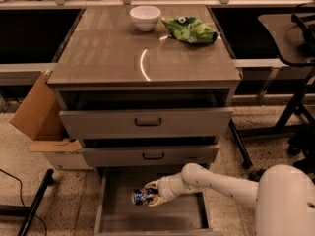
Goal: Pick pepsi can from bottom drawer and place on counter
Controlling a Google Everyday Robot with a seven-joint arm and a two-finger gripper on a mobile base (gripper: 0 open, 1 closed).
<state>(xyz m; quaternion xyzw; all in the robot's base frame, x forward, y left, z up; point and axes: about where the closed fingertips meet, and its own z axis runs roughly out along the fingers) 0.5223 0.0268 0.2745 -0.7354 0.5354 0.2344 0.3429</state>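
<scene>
Inside the flat-floored bottom drawer (pixel 118 208), the jaws clamp the cylindrical pepsi can (pixel 141 196) (turned on its side).

1. Small dark blue pepsi can (pixel 141 196), silver ends, pale logo patch.
2. Cream-white gripper (pixel 151 194) clasps it over the flat grey bottom drawer (pixel 115 208).
3. Broad grey-brown wood-grain counter (pixel 113 53), glossy pale streak.
4. Round white bowl (pixel 145 17); crumpled green chip bag (pixel 189 30), pale markings.
5. Brown cardboard box (pixel 34 112).
</scene>
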